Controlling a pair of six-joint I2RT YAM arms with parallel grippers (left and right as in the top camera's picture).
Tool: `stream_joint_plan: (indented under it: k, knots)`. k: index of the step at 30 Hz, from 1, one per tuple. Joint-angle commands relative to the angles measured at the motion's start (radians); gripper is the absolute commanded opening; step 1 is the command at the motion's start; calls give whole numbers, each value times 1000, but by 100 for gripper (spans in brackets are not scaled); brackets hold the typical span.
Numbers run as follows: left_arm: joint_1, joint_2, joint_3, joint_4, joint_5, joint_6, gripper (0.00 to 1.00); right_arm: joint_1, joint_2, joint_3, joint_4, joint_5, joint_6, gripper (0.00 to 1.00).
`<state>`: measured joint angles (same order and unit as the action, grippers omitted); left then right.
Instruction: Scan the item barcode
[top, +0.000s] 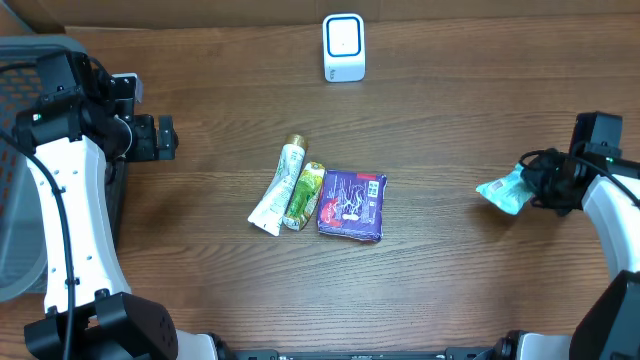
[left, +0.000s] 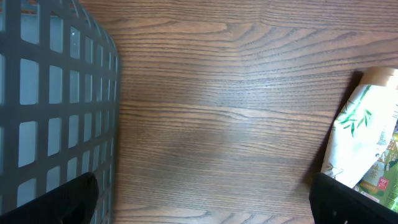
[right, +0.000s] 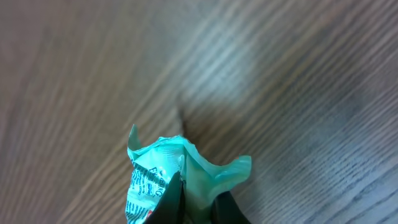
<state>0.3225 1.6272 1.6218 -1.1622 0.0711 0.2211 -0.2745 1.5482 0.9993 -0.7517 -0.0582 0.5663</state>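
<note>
Overhead, scanner: a white scanner is stood by the middle of the tabletop's far edge.
Overhead, middle: a white tube, a green tube and a purple packet are laid side by side.
Overhead, right pincer: it is clamped on a teal packet near the right edge.
Overhead, left pincer: it is placed near the left edge, beside a grey basket.
Left wrist: the fingers are seen wide apart, with the basket wall at left and the white tube at right.
Right wrist: the teal packet is pinched between dark fingers over wood grain.
</note>
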Motion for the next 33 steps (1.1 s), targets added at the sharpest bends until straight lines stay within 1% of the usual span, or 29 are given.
stream_joint_plan:
  k: [1,3,4,6,10,12,13,15,16,21,24,27,28,29,33]
  knots:
    - [4,-11,-5,0,4,26,100,-2,5,-1,5,-14,6,47]
    - [4,-11,-5,0,4,26,100,-2,4,8,-6,-30,2,56]
    - [4,-11,-5,0,4,26,100,-2,4,18,-20,-46,2,58]
    - [4,-11,-5,0,4,26,100,-2,3,52,-63,-85,-18,59]
    - [4,-11,-5,0,4,26,99,14,0,163,-166,-264,-131,60]
    - [4,-11,-5,0,4,26,100,52,-3,206,-196,-378,-180,61]
    - [4,-11,-5,0,4,26,100,76,-3,215,-198,-415,-182,65]
    - [4,-11,-5,0,4,26,100,181,-5,216,-166,-497,-170,67]
    - [4,-11,-5,0,4,26,100,222,-2,214,-152,-506,-164,68]
    - [4,-11,-5,0,4,26,100,463,16,195,-36,-479,-37,68]
    - [4,-11,-5,0,4,26,100,605,39,195,32,-422,55,67]
    - [4,-11,-5,0,4,26,99,726,72,195,120,-363,159,63]
    - [4,-11,-5,0,4,26,100,790,102,195,183,-350,216,62]
    - [4,-11,-5,0,3,26,100,824,120,195,219,-346,237,62]
    - [4,-11,-5,0,4,26,100,927,195,195,320,-342,291,55]
